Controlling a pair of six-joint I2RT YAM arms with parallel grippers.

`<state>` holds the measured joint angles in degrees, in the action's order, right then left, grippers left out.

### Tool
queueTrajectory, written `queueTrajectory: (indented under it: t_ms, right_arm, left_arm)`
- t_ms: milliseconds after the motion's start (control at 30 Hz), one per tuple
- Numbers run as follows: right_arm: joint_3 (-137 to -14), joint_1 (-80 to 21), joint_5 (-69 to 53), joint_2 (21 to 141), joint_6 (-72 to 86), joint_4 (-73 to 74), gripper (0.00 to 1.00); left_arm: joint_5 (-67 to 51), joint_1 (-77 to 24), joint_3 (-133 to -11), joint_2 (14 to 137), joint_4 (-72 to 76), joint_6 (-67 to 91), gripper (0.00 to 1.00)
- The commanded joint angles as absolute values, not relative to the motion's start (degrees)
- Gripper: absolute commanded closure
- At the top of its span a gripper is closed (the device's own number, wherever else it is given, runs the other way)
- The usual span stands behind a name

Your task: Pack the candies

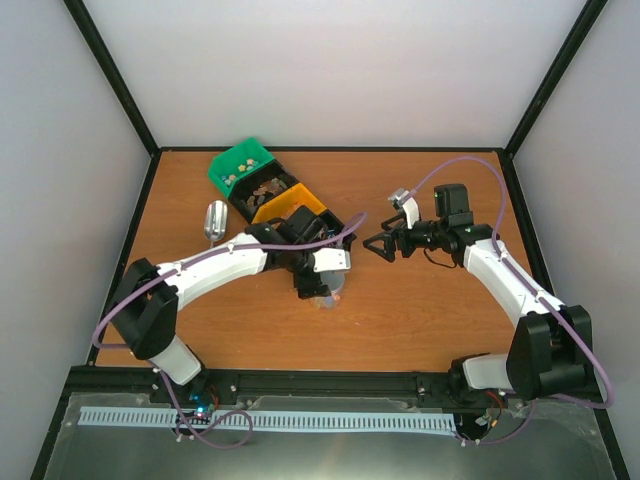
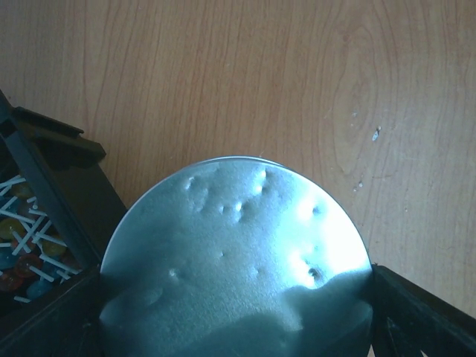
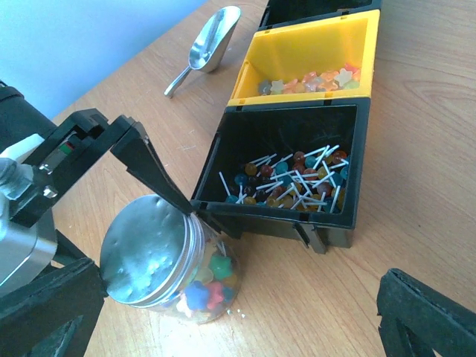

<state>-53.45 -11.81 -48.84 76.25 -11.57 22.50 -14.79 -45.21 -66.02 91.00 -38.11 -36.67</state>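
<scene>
Item: candies (image 3: 204,290), inside glass jar (image 3: 216,268) beneath silver lid (image 3: 145,249); more in black bin (image 3: 282,223) and yellow bin (image 3: 312,48). Fingers of left gripper (image 2: 236,286) clamp the lid rim; right gripper (image 1: 372,245) spread wide, empty, apart from jar.

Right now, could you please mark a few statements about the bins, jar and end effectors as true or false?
1. The scoop lies inside the yellow bin. False: it lies on the table beside the bins.
2. The black bin beside the jar holds lollipops. True.
3. The left end effector straddles the metal lid. True.
4. The right end effector grips a lollipop. False: it is open and empty.
5. The jar is empty. False: coloured candies show through its side.
</scene>
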Motion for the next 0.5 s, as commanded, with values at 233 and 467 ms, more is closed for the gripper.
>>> queueTrajectory:
  t_ms: [233, 467]
  right_arm:
    - [-49.4, -11.3, -49.5, 74.2, -17.1, 21.5, 0.00]
    - [-43.5, -11.3, -48.3, 69.7, -18.1, 15.0, 0.00]
  left_arm:
    - [-16.5, -44.2, -66.1, 94.4, -45.4, -36.9, 0.15]
    - [-17.0, -44.1, -66.6, 92.6, -46.3, -36.5, 0.15]
